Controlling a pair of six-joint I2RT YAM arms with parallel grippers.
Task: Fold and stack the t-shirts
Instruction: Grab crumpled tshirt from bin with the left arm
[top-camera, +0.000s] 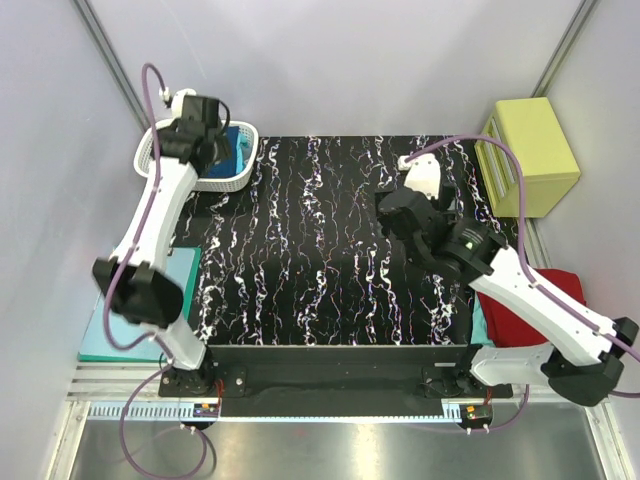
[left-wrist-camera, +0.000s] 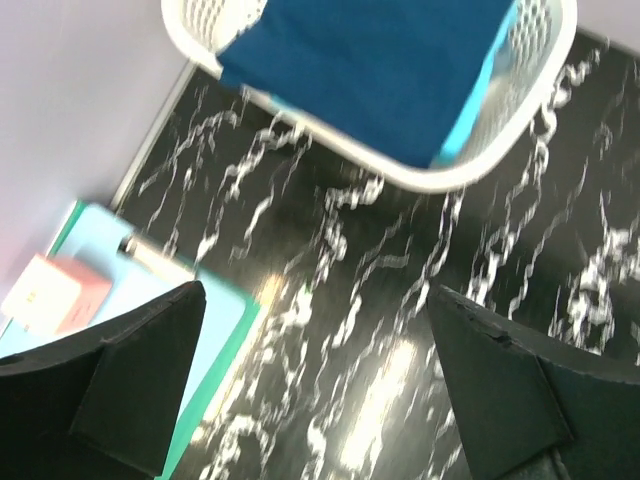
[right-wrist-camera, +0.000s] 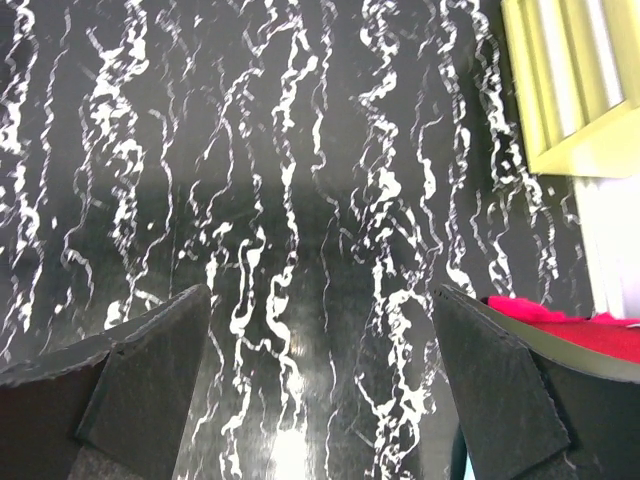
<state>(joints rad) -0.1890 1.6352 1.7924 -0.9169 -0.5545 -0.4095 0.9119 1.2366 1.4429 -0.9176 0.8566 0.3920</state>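
Observation:
A navy blue t-shirt lies in a white basket at the table's far left corner, with a turquoise t-shirt showing at its edge. In the top view the basket sits partly under my left gripper. That gripper is open and empty, held above the table just short of the basket. My right gripper is also open and empty, over the bare mat right of centre. A red t-shirt lies folded at the right edge; it also shows in the right wrist view.
A black white-veined mat covers the table. A teal clipboard lies off its left edge, with a pink box on top of it. A yellow box stands at the back right. Grey walls enclose the table.

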